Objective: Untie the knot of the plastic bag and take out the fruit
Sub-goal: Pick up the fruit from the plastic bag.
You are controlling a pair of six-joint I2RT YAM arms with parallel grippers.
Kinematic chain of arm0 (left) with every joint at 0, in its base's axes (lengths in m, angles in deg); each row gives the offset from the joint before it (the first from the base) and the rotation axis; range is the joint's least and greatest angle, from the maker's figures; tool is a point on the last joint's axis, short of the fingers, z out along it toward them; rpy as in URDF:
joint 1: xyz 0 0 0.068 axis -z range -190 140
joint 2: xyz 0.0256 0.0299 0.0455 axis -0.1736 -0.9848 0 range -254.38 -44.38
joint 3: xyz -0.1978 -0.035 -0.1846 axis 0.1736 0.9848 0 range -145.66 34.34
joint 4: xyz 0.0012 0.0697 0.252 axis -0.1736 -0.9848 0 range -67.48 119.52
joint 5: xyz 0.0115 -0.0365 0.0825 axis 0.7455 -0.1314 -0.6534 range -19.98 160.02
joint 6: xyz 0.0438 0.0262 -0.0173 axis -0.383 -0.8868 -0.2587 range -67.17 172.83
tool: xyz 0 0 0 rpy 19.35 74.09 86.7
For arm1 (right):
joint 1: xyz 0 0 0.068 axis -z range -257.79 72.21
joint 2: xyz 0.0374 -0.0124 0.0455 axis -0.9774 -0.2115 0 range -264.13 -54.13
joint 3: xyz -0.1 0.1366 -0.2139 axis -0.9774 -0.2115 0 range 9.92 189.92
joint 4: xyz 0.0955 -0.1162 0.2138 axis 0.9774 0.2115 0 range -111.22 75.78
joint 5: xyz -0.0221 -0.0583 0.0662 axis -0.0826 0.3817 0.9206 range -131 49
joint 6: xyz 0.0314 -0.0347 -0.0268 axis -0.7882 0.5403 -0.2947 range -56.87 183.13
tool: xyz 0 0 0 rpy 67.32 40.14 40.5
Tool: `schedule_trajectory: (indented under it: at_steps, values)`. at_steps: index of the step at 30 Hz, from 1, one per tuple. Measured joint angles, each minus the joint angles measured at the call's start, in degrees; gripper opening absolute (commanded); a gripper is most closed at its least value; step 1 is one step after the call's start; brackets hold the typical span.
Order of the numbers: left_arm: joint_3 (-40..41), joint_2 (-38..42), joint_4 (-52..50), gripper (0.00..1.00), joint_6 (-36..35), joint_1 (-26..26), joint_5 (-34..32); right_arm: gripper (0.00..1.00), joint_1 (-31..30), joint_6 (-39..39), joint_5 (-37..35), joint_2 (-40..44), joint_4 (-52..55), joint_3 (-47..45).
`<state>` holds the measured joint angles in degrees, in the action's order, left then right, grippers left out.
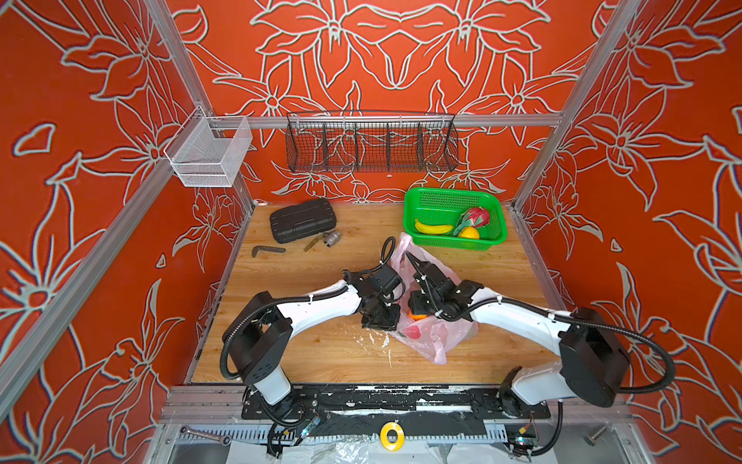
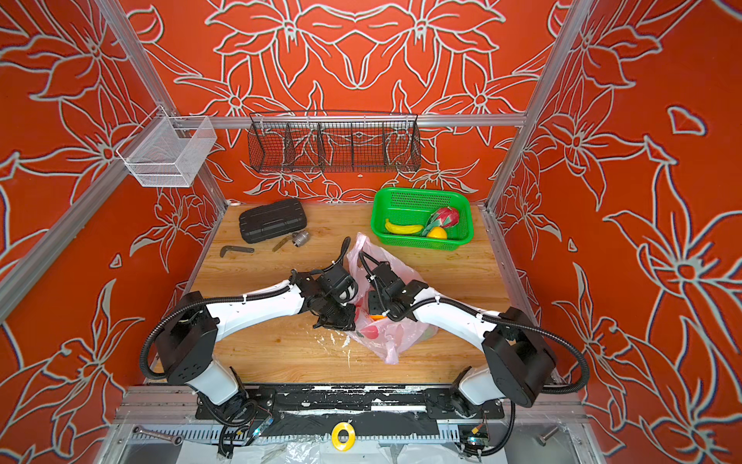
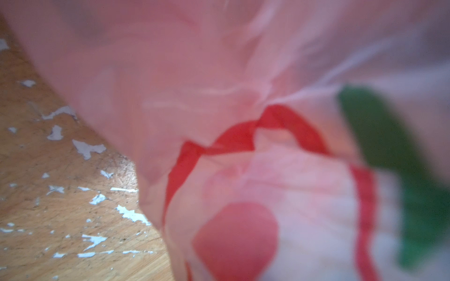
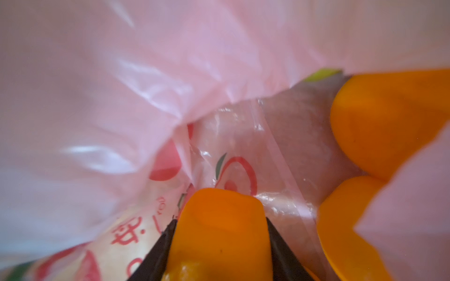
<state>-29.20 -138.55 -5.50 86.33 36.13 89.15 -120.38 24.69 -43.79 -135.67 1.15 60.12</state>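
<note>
scuffed wood tabletop (image 1: 313, 353); crinkly pink plastic bag (image 1: 437, 341); right end effector (image 4: 220, 219) clamps smooth orange (image 4: 219, 245); left end effector (image 1: 380, 320): cannot tell

The left arm (image 1: 317, 307) and right arm (image 1: 518, 321) are stretched inward from bases at the near edge, elbows raised and spread, wrists brought close together. The left end effector (image 1: 379, 321) is pointed downward, its jaws hidden. The right end effector (image 4: 220, 220) is angled down, and an orange fruit (image 4: 219, 243) is seen pressed between its two black fingers (image 4: 155, 253).
</note>
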Motion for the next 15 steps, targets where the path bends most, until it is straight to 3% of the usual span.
schedule_trajectory:
  at_steps: [7, 15]
  values:
    - [0.0, 0.0, 0.1, 0.18, 0.0, 0.0, 0.0, 0.51, 2.3, -2.4, 0.3, 0.5, -2.8, 0.0]
    - [0.0, 0.3, 0.5, 0.54, 0.2, 0.0, -1.2, 0.5, 4.5, -4.5, 3.3, 1.3, -3.8, 0.0]
